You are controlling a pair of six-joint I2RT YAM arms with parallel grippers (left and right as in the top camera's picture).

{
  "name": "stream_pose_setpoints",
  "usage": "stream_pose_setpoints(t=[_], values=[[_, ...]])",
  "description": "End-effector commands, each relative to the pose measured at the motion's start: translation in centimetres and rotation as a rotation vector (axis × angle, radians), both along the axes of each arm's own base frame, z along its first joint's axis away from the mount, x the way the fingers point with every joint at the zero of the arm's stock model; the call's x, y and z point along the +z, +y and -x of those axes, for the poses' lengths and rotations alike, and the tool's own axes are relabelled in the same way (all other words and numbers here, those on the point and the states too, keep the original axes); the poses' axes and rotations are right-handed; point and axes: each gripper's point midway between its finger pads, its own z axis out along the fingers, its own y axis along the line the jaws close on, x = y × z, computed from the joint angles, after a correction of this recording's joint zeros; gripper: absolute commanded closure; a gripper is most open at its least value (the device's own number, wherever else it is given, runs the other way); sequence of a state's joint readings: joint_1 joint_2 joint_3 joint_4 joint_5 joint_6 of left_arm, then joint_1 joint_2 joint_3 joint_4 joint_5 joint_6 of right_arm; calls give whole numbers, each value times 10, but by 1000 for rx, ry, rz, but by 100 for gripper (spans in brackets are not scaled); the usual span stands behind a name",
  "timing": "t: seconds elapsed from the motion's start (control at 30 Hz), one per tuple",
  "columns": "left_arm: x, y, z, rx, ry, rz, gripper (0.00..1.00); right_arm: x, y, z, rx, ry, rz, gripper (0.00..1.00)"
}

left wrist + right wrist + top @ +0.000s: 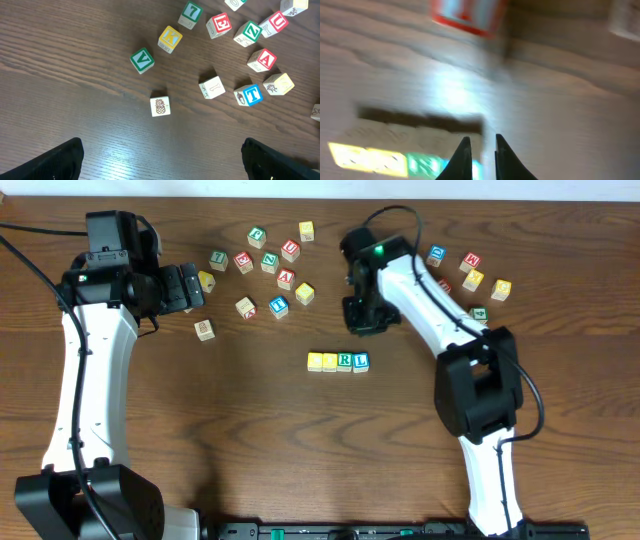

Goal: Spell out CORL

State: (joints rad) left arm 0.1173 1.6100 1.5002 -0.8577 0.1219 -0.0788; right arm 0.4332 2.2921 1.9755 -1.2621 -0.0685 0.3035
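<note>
A row of four letter blocks lies at the table's middle: two yellow, a green R and a blue L. It shows blurred in the right wrist view. My right gripper hovers just behind the row's right end; its fingers are nearly together with nothing between them. My left gripper is far left, open and empty, its fingers wide apart over bare wood. In front of it lie loose blocks: a green V, a yellow K and a pineapple block.
Several loose blocks are scattered at the back middle, among them a red A and a blue T. Another cluster lies at the back right. A red block lies beyond the right gripper.
</note>
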Motion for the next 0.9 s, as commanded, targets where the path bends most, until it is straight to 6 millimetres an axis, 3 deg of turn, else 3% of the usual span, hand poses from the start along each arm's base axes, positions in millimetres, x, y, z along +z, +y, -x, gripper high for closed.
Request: stream_pose_setpoints(t=[0.0,0.13,0.3,0.53,0.87], values=[[9,2,0,13,-22,0,1,35,-21,-3,-29,-46,28,84],[9,2,0,13,-25,-1,1,32,-40,16,-51,47,67,81],[10,2,0,13,-26,-1,1,16,-46,33,-55,116,89,81],[10,2,-1,13,-27,-1,1,-10,-36,58,-41,182,98,82],[10,2,0,13,-26,-1,1,-26,-10,65,-9,167,53,79]])
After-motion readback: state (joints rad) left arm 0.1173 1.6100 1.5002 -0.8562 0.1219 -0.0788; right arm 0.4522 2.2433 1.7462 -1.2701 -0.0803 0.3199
